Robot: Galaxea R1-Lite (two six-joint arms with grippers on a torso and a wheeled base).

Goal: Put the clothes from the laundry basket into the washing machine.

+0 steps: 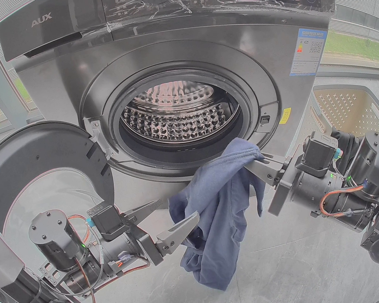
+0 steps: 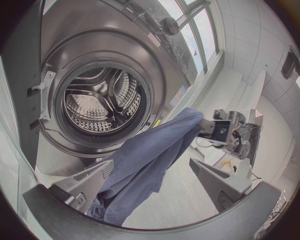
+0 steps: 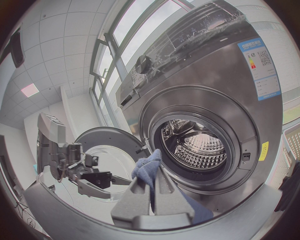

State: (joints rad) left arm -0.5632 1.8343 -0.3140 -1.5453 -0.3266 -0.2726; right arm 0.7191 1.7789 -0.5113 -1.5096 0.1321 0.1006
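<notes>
1. Hanging in the air before the washing machine (image 1: 173, 44), just below its open drum (image 1: 177, 114), the blue garment (image 1: 218, 201) is being pinched at one top corner by the right tool (image 1: 253, 166), whose fingers are pressed together on the cloth.
2. The left tool (image 1: 179, 209) is standing spread beside the lower folds, clamping nothing.
3. The garment's long axis is running nearly vertical: the pinched corner is pointing up toward the drum and the tail down toward the floor (image 1: 286, 262).
4. Two risks are showing — the long tail may catch on the drum's lower lip and end up outside, or the small corner grip may slip under the cloth's weight.
</notes>
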